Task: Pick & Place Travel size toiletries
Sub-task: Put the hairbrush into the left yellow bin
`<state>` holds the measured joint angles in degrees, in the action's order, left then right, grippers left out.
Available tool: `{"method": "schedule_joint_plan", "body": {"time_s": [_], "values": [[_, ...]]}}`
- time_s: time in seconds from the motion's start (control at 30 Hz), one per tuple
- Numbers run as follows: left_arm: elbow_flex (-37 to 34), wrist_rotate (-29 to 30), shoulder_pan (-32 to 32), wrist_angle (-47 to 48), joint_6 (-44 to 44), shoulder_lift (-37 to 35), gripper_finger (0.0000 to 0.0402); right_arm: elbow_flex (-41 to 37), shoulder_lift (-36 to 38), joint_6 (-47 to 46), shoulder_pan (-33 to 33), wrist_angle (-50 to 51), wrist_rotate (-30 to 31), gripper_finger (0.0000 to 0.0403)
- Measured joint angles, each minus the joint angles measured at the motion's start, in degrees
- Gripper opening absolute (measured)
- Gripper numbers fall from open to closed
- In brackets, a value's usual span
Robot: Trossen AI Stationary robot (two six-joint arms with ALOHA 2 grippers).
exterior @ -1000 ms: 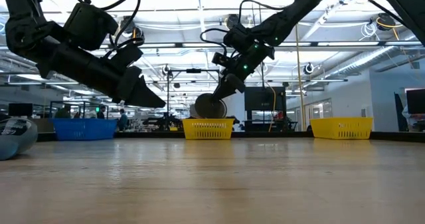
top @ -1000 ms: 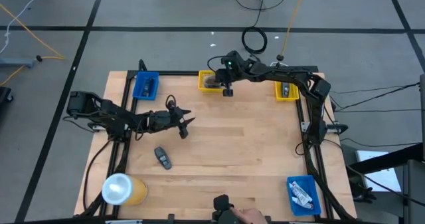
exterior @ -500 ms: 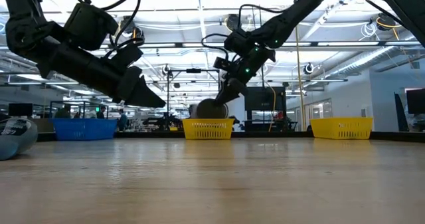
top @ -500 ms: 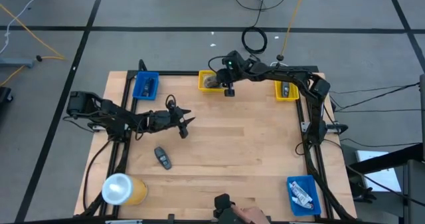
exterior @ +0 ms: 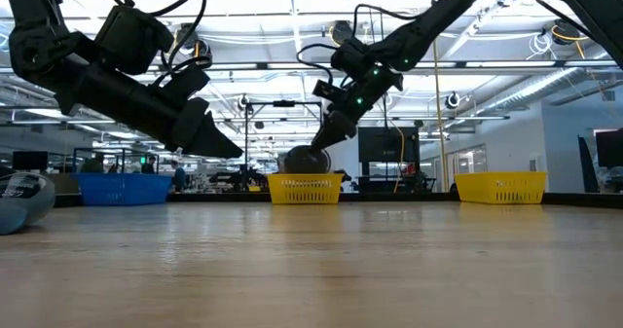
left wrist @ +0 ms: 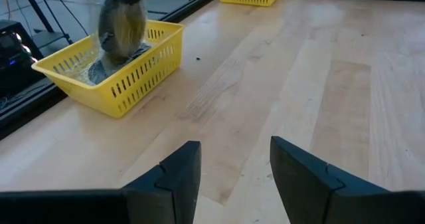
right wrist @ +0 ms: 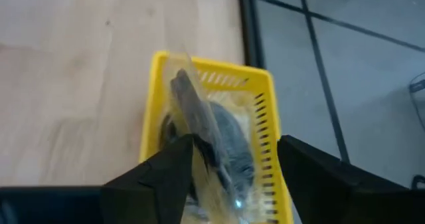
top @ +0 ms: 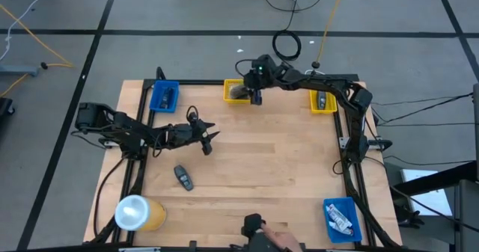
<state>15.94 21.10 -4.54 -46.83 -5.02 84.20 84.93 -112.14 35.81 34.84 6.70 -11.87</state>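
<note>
No lower than before — our right hand (top: 255, 97), part open at the grey disc (exterior: 305, 160), hangs over the yellow bin (exterior: 305, 188); early release risks its rim.

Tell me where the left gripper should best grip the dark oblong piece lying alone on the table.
Across its narrow middle, coming straight down from above: the dark oblong piece lies flat and slanted on bare wood, so the left gripper, now open, would likely need turning to straddle its short width.

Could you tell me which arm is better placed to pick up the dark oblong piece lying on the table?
Left: its open tool hovers close to the dark oblong piece, while the right tool is at the far yellow bin.
</note>
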Motion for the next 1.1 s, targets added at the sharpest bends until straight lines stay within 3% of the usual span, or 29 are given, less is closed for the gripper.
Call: {"method": "schedule_joint_plan", "body": {"time_s": [0.17, 0.3, 0.63, 0.7, 0.93, 1.1], "values": [[0.00, 0.00, 0.00, 0.04, 0.00, 0.00, 0.0179, 0.00, 0.02, -3.94, -0.01, -2.56, 0.05, 0.0220], [0.00, 0.00, 0.00, 0.04, 0.02, 0.00, 0.0179, -0.08, 0.02, -6.22, 0.09, -1.57, 3.89, 0.0194], [0.00, 0.00, 0.00, 0.07, -0.06, 0.00, 0.0180, -1.84, 0.02, -9.79, 0.45, -2.20, 6.07, 0.0025], [0.00, 0.00, 0.00, 0.07, -0.19, 0.00, 0.0179, -2.28, 0.02, -9.75, 0.47, -2.10, 6.13, 0.0007], [0.00, 0.00, 0.00, 0.07, -0.28, 0.00, 0.0179, -2.34, 0.02, -10.73, 0.42, -2.16, 5.87, 0.0047], [0.00, 0.00, 0.00, 0.07, -0.31, 0.00, 0.0180, -2.34, 0.02, -10.97, 0.42, -0.91, 6.24, 0.0106]]}}
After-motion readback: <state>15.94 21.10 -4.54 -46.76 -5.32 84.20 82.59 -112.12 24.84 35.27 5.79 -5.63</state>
